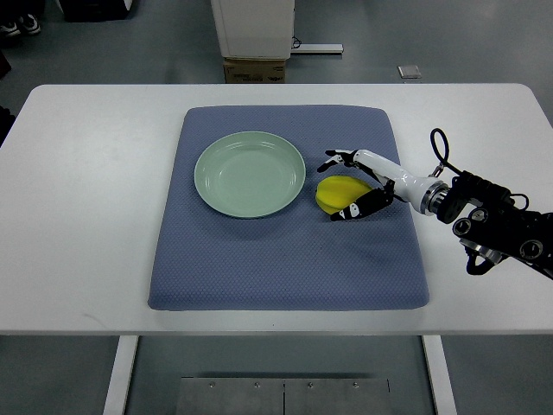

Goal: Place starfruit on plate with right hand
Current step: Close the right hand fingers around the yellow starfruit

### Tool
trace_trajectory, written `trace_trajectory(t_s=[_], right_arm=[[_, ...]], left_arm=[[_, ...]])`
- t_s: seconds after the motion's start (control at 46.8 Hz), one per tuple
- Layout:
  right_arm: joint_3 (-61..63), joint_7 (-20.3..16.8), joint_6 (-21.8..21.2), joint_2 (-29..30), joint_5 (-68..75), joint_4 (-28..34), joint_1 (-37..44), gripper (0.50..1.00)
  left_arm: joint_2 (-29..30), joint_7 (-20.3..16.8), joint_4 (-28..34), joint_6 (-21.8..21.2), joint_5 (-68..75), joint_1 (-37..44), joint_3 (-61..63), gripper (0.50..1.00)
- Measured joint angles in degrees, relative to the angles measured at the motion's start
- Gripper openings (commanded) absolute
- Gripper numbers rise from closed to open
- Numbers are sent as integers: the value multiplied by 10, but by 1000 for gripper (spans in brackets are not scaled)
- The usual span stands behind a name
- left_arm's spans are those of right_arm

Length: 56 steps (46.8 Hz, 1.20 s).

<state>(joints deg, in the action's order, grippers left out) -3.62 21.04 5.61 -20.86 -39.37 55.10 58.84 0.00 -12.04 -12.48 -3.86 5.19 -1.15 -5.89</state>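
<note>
A yellow starfruit (335,193) lies on the blue mat (285,259), just right of the pale green plate (250,174). The plate holds nothing. My right hand (341,186) reaches in from the right edge and sits over the starfruit. Its fingers are spread around the fruit, some above it and the thumb below it, and they are not closed on it. The fruit rests on the mat. The left arm does not show.
The mat lies on a white table (78,216). A cardboard box (256,69) and a white cabinet (252,26) stand on the floor beyond the table's far edge.
</note>
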Motion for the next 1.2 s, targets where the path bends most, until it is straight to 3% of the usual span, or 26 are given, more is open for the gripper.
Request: trace_trajectory(t_s=[0.321, 0.534, 0.748, 0.919, 1.197], right_arm=[[-9, 2, 0, 0, 0, -1, -1, 912], [-10, 2, 0, 2, 0, -4, -5, 824], [-10, 3, 0, 1, 0, -5, -5, 669], [-10, 6, -1, 1, 1, -6, -5, 500], [-7, 8, -6, -2, 5, -2, 4, 500]], left_arm=[[0, 0, 0, 0, 0, 0, 0, 1000], [0, 0, 0, 0, 0, 0, 0, 1000], [0, 0, 0, 0, 0, 0, 0, 1000], [0, 0, 0, 0, 0, 1, 0, 1000], [0, 0, 0, 0, 0, 1, 0, 1000]])
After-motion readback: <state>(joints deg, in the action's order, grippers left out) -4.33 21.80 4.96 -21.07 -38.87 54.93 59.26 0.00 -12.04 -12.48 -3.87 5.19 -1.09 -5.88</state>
